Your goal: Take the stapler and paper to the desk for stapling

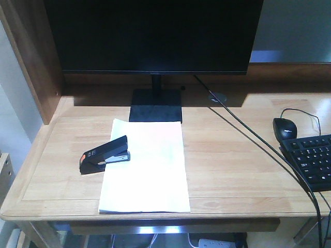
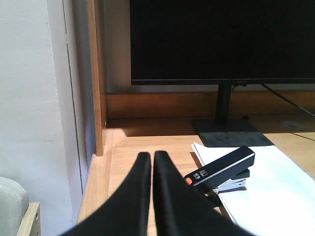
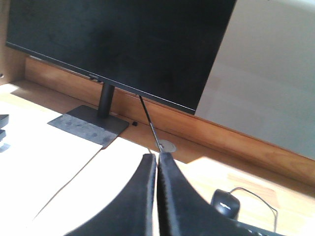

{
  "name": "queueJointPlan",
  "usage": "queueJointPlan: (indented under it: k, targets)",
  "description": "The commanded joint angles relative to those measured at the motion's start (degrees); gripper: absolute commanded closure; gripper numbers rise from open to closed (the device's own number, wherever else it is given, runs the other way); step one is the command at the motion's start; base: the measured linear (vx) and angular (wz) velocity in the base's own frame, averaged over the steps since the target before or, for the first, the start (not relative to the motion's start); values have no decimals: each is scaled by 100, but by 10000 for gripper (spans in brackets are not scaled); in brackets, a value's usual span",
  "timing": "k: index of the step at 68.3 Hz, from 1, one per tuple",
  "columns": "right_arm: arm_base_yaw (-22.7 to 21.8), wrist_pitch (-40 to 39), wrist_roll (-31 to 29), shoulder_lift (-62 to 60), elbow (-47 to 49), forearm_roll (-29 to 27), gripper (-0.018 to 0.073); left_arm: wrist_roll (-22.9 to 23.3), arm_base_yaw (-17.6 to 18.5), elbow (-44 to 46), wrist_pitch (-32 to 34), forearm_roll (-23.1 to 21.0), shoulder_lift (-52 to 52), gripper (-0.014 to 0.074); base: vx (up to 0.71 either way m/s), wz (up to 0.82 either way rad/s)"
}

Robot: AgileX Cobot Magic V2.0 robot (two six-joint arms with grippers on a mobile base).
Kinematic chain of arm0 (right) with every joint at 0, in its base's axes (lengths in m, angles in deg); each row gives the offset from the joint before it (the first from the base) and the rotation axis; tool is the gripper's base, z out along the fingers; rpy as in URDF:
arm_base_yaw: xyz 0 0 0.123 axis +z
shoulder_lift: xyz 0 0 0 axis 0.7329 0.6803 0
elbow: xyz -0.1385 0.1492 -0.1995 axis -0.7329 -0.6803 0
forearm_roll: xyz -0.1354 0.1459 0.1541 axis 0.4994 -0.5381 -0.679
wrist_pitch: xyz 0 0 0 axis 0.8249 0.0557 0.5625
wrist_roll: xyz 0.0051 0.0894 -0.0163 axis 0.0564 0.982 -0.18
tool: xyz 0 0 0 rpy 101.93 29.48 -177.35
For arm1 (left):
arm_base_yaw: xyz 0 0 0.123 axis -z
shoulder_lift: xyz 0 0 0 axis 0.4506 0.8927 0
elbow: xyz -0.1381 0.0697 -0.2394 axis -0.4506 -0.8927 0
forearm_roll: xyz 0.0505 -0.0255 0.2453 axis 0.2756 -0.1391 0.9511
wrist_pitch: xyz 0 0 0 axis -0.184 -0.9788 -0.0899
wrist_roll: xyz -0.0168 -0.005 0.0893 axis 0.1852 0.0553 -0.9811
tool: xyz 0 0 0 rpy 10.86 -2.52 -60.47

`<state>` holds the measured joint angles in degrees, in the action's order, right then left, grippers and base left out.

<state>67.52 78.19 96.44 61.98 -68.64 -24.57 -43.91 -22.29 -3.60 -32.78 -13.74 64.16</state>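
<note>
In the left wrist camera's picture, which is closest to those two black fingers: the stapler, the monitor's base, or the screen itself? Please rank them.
From the left gripper:
1. The stapler, just to the right, sitting on the paper's edge.
2. The monitor base, farther back and right.
3. The monitor screen, farthest, raised at the rear.

The front camera is looking down across the desk (image 1: 232, 170) toward the monitor (image 1: 152, 33). Both wrist cameras are sitting low, facing that monitor past their own fingers, the left one nearer the stapler (image 2: 221, 169).
</note>
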Motion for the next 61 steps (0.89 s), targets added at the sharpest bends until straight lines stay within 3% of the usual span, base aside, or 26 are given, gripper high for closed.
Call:
queueJointPlan:
  k: [1,10,24,38,51,61]
  targets:
    - [-396,-296,-835,0,165,-844,568,51,40,-81,472,-50,-77,603,0,0]
    - [-1169,-289,-1180,0,165,-1502,568,51,40,-81,472,-50,-77,603,0,0]
    - [-1821,-250,-1130,0,165,-1520,568,51,40,-81,472,-50,-77,603,0,0]
    - [-1880,-378,-1130,-7,47,-1631,568,51,40,-81,472,-50,-77,603,0,0]
    - [-1880,-1040,-1130,-454,-893,-2110,568,51,40,-81,472,-50,-77,603,0,0]
    - [-1880,-992,-1041,-1131,-1444,-2304,568,51,40,-81,472,-50,-77,603,0,0]
